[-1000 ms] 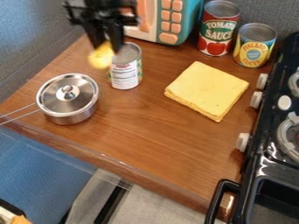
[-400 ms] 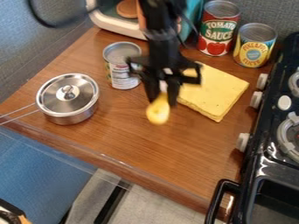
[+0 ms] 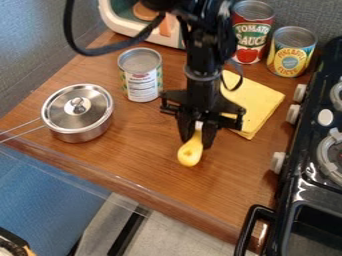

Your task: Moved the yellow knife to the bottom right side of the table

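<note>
Yellow knife (image 3: 190, 154): grasped in the end effector (image 3: 197, 143), w/ its wide, rounded yellow end hanging just below the fingertips and a whitish bit up btwn the fingers. It is over the mid-front of the wooden desk (image 3: 140, 155); can't tell if its low end touches the wood. The black robot arm (image 3: 202, 52) comes down from the top edge, above the end effector.

Step in hand looks like the carry, w/ the drop-off yet to do. Next move prob. calls for a shift toward the desk's bottom R corner, down and R of the end effector, then lowering till the knife lies on the wood, then letting go. Should stay clear of the black handle (image 3: 251, 220) of the toy stove (image 3: 308, 160) on that side.

Nearby: folded yellow cloth (image 3: 259, 102) just behind and R of the end effector, partly hidden by it. Behind and L, a small label-wrapped food can (image 3: 142, 85); farther L, a metal saucepan (image 3: 79, 131) w/ its lid on. Well behind, slightly L, a toy microwave (image 3: 159, 39); behind and R, a red-label tomato can (image 3: 252, 32) & a yellow-label pineapple can (image 3: 291, 56).
</note>
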Robot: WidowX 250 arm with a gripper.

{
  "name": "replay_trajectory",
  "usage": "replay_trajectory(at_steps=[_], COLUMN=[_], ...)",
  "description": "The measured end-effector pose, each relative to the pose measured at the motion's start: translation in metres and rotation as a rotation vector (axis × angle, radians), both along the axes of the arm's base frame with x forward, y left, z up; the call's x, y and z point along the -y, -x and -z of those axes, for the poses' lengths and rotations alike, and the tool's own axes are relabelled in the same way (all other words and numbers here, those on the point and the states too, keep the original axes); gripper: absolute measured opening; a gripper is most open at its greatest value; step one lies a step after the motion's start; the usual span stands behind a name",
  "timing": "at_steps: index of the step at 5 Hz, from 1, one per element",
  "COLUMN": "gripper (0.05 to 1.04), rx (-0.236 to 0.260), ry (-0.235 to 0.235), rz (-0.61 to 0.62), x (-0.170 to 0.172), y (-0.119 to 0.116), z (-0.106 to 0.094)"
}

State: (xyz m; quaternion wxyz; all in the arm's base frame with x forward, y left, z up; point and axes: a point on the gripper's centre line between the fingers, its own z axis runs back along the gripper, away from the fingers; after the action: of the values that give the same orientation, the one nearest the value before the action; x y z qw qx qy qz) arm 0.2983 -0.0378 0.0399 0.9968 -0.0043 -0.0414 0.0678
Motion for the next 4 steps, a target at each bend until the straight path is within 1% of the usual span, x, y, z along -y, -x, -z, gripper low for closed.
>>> replay_trajectory(at_steps=[1, 2, 3, 4], gripper=[0.329, 0.329, 0.329, 0.329], rx=[-0.023, -0.046, -0.049, -0.047], ry=[-0.010, 0.007, 0.019, 0.021], rz=[-0.007, -0.003, 0.003, 0.020], x=[-0.003, -0.001, 0.001, 0.001], y=[0.010, 0.020, 0.021, 0.025], z=[0.008, 0.015, 0.015, 0.015])
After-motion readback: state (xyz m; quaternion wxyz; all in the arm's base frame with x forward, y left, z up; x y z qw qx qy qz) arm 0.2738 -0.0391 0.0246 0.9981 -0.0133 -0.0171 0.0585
